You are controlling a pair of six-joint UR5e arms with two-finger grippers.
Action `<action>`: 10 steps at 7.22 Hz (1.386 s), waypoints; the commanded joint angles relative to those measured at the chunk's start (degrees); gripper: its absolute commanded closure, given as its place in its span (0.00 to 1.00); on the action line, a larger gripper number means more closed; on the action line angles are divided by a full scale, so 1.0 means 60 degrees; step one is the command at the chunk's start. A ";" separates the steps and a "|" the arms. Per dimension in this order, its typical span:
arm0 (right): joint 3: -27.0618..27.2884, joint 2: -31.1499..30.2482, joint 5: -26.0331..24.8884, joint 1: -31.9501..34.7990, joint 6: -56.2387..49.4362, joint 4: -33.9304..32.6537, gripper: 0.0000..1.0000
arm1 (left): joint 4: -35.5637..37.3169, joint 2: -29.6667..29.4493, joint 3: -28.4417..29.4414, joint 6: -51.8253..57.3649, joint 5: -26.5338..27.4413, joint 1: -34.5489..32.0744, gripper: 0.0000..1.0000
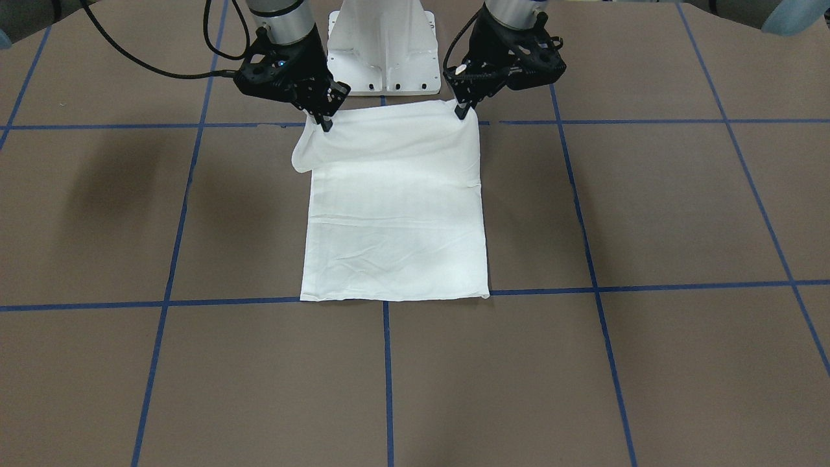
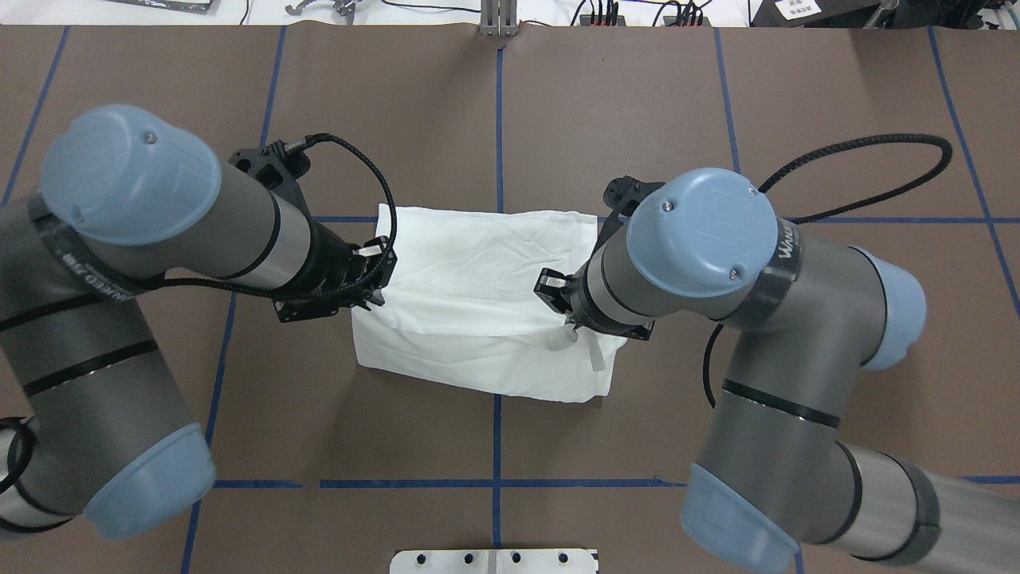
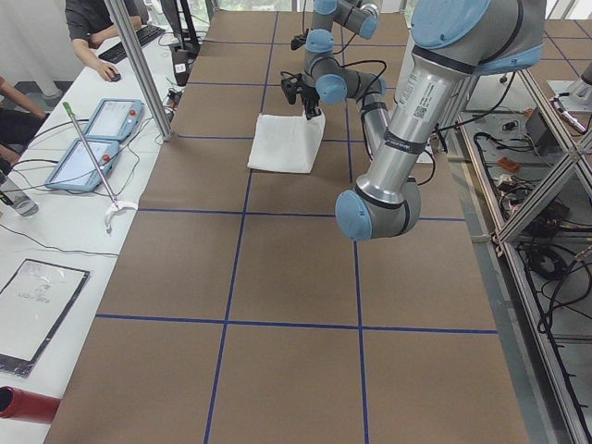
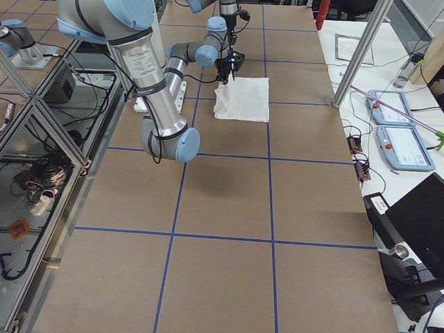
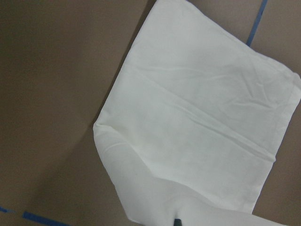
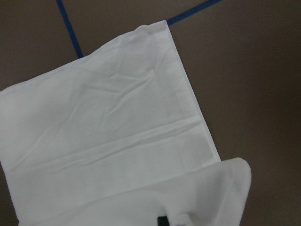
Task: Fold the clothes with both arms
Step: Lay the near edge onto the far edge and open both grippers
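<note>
Cloth lies on the counter as a white folded rectangle. It spreads out ahead of both pincers, on the side away from the white pedestal.

Left pincer: fingers pressed together on one corner of the cloth's robot-side edge. The cloth at that corner is raised off the counter and slopes down from the tips.

Right pincer: fingers pressed together on the opposite corner of the same edge. A rounded flap of cloth hangs just below and outboard of its tips.

The gripped edge runs nearly straight from one pincer to the other. The raised layer ends at a crease part-way across the rectangle; beyond that crease the cloth lies flat.

In the left wrist view a dark fingertip shows at the bottom edge, surrounded by white cloth, with the flat part of the cloth ahead of it. The right wrist view shows the same arrangement around its fingertip.

The cloth's far edge lies along a blue tape line, well apart from both pincers.
</note>
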 commanded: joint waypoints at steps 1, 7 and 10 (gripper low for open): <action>-0.1680 0.0642 0.0012 0.0673 -0.0500 0.0964 1.00 | -0.1223 -0.0390 0.1599 0.0209 -0.0026 -0.0699 1.00; -0.5318 0.1976 0.0100 0.1159 -0.1145 0.2565 1.00 | -0.3526 -0.0801 0.4372 0.0210 0.0018 -0.1156 1.00; -0.5743 0.2153 0.0100 0.1159 -0.1159 0.2757 0.06 | -0.3528 -0.0801 0.4389 0.0123 0.0032 -0.1185 1.00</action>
